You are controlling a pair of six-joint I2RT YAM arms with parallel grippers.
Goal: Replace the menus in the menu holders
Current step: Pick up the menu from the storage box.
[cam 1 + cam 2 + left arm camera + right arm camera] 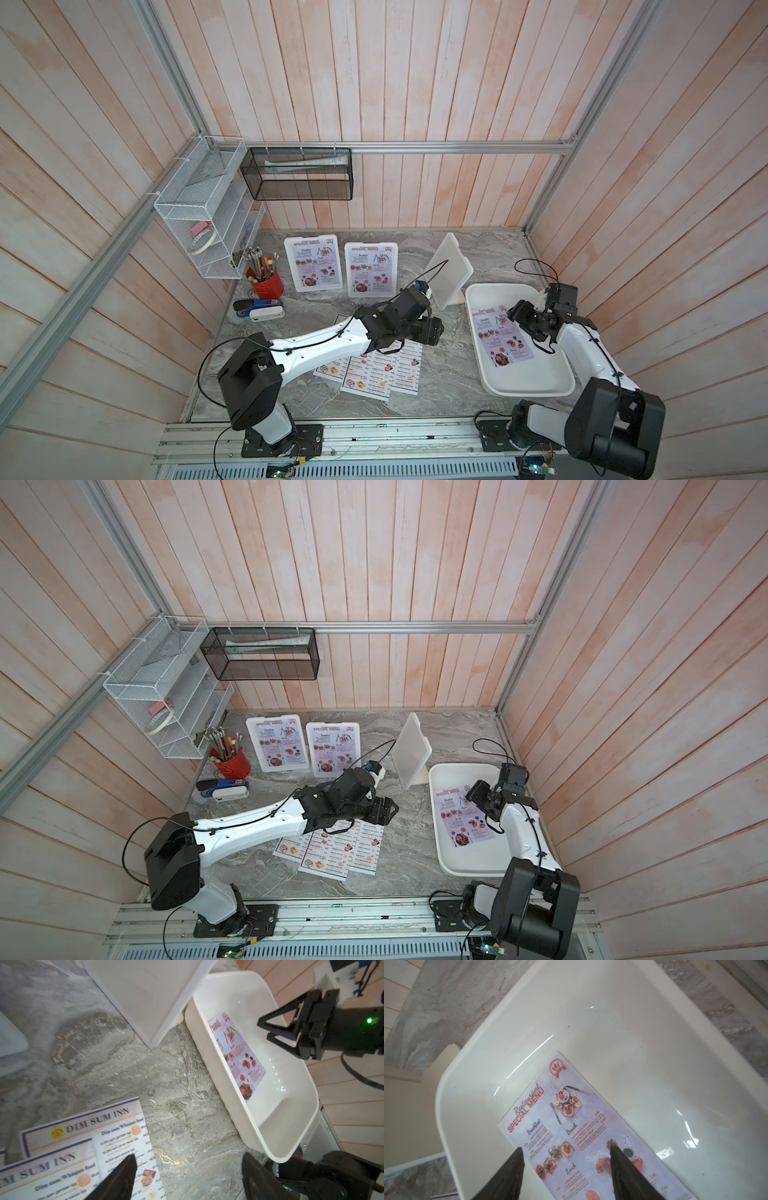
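Sheets of pale lilac paper headed "SPECIAL MENU" (371, 270) fill two white plastic rounded-corner menu holders (322, 287) at far left. Three fanned white "DIM SUM INN" menus (374, 374) lie under the left claw (187, 1159), jaws spread, long sides running near to far; the third holder (449, 270), empty and turned, stands just far-right of it, so this low-stretched arm seems nearer. Rightmost, the right claw (565, 1149) hangs spread above a lilac sheet (496, 336) in the shallow white tray (536, 376).
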